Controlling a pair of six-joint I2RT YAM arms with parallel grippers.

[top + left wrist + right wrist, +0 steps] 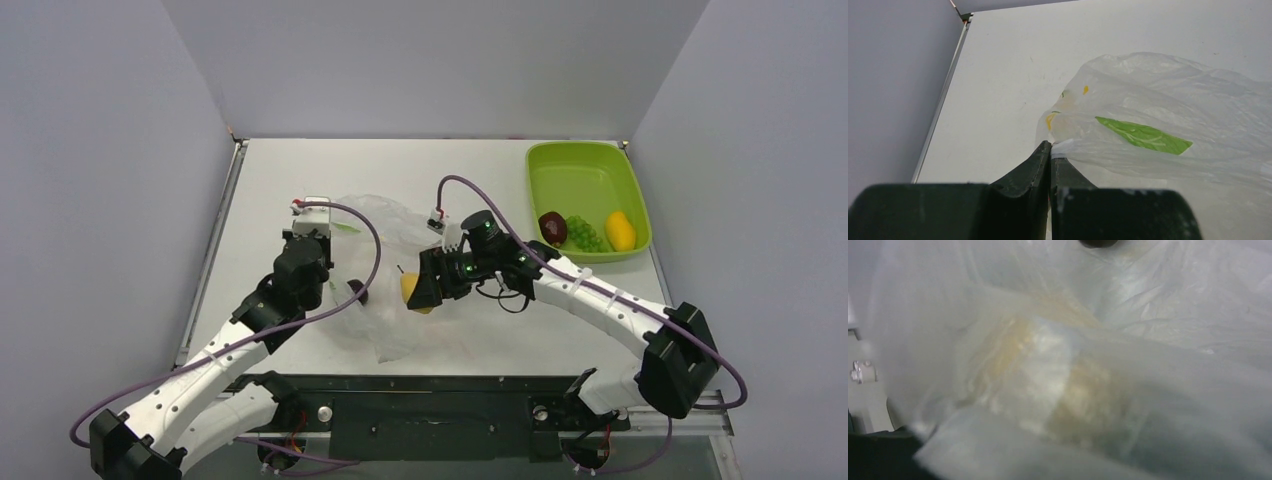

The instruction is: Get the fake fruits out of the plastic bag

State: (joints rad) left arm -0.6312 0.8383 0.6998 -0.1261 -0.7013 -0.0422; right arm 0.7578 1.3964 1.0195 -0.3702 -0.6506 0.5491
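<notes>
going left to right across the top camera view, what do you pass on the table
left gripper → plastic bag → stemmed yellow fruit → then inside the green tray: dark red fruit → green grapes → oval yellow fruit

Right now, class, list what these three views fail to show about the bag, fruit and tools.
- Top view: whether the right tool grips the yellow fruit, hidden by its own body; dark lump too small to name.
- Right wrist view: plastic bag film over the lens; fruit a blur, tool unseen.
- Left wrist view: bag cut off at right edge.
</notes>
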